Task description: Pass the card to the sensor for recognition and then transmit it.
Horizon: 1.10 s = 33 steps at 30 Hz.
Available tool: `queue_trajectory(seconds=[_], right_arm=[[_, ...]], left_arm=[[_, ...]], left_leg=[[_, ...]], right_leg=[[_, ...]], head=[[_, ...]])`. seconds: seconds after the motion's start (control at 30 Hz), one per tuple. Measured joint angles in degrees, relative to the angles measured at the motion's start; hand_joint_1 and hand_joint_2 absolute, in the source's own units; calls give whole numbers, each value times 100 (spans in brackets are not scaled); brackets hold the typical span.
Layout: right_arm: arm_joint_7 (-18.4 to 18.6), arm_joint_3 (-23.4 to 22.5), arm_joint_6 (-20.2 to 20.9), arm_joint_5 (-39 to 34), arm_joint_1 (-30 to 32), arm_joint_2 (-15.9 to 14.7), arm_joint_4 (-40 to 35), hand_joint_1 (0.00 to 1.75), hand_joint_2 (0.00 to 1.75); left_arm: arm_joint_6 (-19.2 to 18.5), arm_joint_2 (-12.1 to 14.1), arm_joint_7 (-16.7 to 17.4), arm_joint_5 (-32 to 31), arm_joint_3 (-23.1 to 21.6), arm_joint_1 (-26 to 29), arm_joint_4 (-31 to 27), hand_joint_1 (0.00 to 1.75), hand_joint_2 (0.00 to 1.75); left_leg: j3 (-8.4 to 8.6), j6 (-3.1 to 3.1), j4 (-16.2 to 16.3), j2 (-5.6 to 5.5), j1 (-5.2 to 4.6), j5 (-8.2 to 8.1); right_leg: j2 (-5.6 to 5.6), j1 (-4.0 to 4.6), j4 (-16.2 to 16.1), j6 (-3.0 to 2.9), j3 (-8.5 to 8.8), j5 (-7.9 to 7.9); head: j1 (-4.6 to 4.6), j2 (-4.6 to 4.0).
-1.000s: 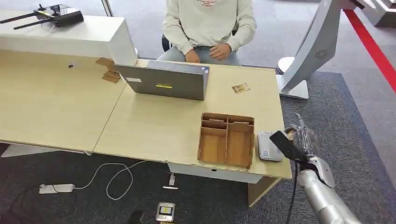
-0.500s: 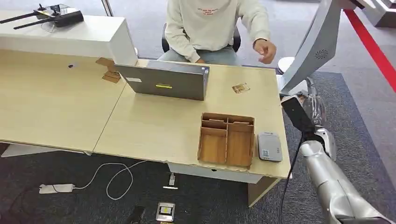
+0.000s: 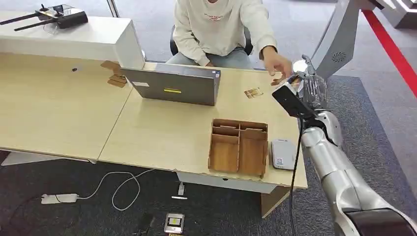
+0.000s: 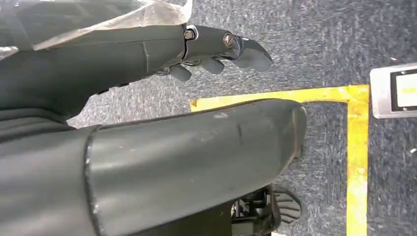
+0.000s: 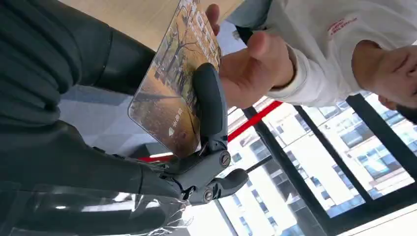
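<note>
My right hand (image 3: 309,87) is raised over the table's far right corner and holds a card (image 5: 172,83) printed with a tree scene, pinched between thumb and fingers (image 5: 209,103). A person's hand (image 3: 275,64) reaches out to it, and their fingers (image 5: 248,64) are at the card's far edge. The grey card sensor (image 3: 282,153) lies flat near the front right of the table (image 3: 162,132), well below and behind my hand. My left hand (image 4: 216,46) hangs over the carpet with its fingers loosely extended and nothing in it.
A wooden divided tray (image 3: 239,146) stands left of the sensor. A second card (image 3: 253,92) lies on the table near a grey laptop (image 3: 172,86). The person sits behind the table. A white stand (image 3: 324,54) rises at the right. Cables and a small device (image 3: 174,222) lie on the floor.
My right hand has risen with the card from beside the sensor, up and forward to the far right corner. The person's hand has left their lap and reached toward the card.
</note>
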Motion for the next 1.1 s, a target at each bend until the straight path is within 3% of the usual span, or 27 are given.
queue_trajectory(seconds=[0.27,0.6,0.63,0.67,0.7,0.73,1.1], right_arm=[[-11,295,85,214,-288,544,297,175,175],[11,356,50,201,-326,638,527,173,175],[11,356,44,199,-325,638,546,161,175],[11,356,30,199,-325,638,566,72,175],[11,356,24,199,-324,636,579,9,175],[11,356,13,201,-323,636,592,0,175],[24,358,-109,140,-320,590,649,0,175]], left_arm=[[-26,20,-118,0,-197,-1,0,0,0],[289,35,-188,0,-212,118,0,0,0],[302,35,-177,0,-212,124,0,0,0],[313,35,-166,0,-212,128,0,0,0],[324,35,-162,0,-212,133,0,0,0],[330,35,-160,0,-212,137,0,0,0],[374,33,-162,0,-212,183,0,0,0]], left_leg=[[1,-1,0,0,4,0],[1,-1,2,0,2,0],[1,-1,2,0,2,0],[1,-1,2,0,2,0],[1,-1,2,0,2,0],[1,-1,2,1,2,0],[1,-1,1,1,3,0]], right_leg=[[1,2,-1,0,-2,-1],[1,-1,-4,0,-2,0],[1,-1,-4,0,-2,0],[1,-1,-3,0,-2,0],[1,0,-3,0,-2,0],[1,0,-3,0,-2,0],[1,1,-3,0,-3,0]], head=[[-2,0],[0,0],[0,0],[0,0],[0,0],[-2,0],[0,0]])
